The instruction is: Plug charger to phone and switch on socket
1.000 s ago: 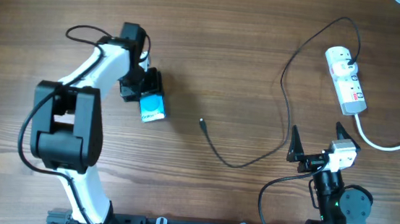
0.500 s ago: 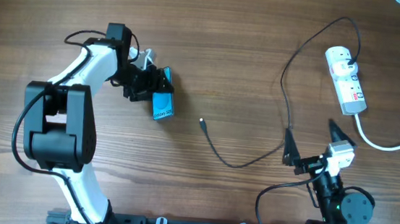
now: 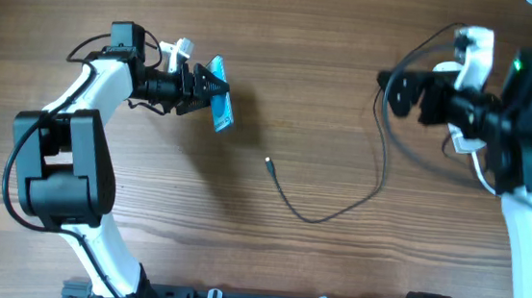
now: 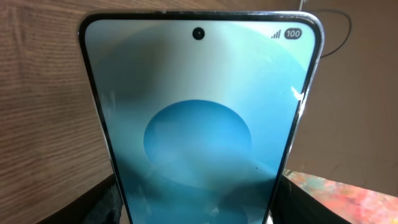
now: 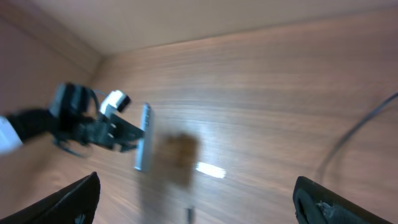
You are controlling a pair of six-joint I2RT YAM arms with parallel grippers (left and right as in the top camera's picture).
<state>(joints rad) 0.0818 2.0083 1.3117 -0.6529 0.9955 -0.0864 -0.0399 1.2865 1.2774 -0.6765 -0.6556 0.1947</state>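
Left gripper [image 3: 207, 97] clamps slim teal-screened smartphone [image 4: 199, 124] by its long edges, raised at far left; judged rigid, glassy, slippery. Right gripper [image 3: 394, 93] gapes empty. Limp thin black charger cable [image 3: 338, 213] lies centre; grasp behind metal plug [image 3: 268, 165].

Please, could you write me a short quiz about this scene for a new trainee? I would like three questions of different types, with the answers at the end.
1. Which fingers hold the phone?
A) the left fingers
B) the right fingers
C) neither
2. True or false: the charger's plug lies on the table, apart from the phone.
3. Fill the gap: the right fingers stand ____, with nothing between them.
Key: 1 A; 2 true; 3 open.
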